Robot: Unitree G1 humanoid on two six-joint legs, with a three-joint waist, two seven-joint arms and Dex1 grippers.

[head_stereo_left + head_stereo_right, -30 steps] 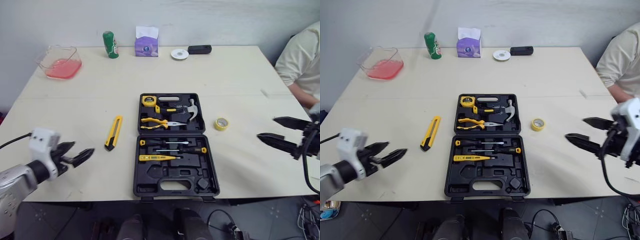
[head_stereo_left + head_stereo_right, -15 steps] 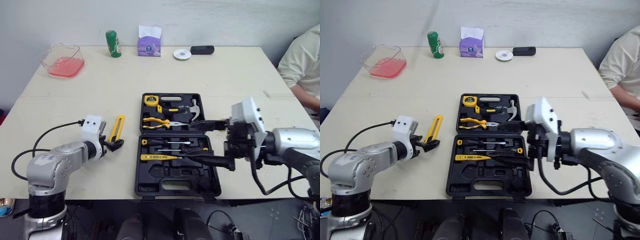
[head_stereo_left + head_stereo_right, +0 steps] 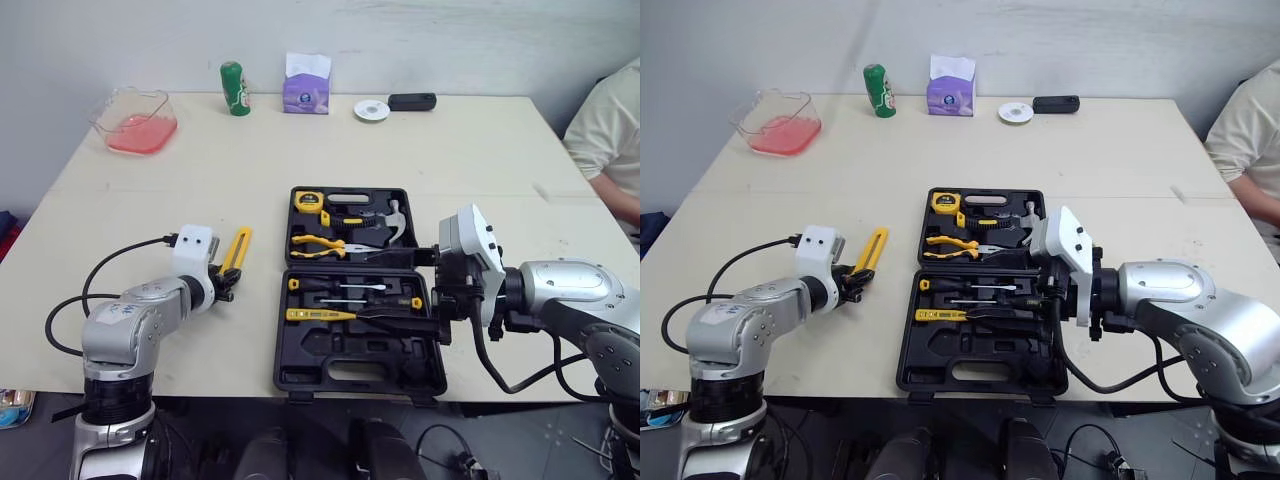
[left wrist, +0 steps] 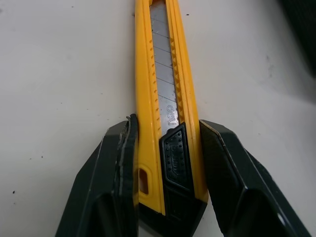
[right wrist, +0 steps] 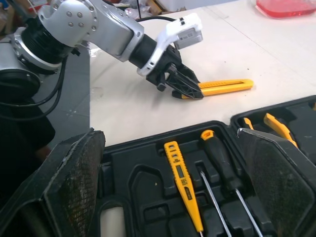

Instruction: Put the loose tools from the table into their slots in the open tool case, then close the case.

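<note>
Left wrist view: left fingers (image 4: 117,173) pinch the yellow utility knife (image 4: 167,89), segmented blade showing; right fingers (image 5: 74,177) wide.

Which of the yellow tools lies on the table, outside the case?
The utility knife, left of the tool case, between the fingers of the left gripper. The tape measure, pliers and tester screwdriver sit in its slots.

The table (image 3: 300,150) holds tool case (image 3: 300,352), knife (image 3: 238,247), bottle (image 3: 234,88), tissues (image 3: 306,92).
</note>
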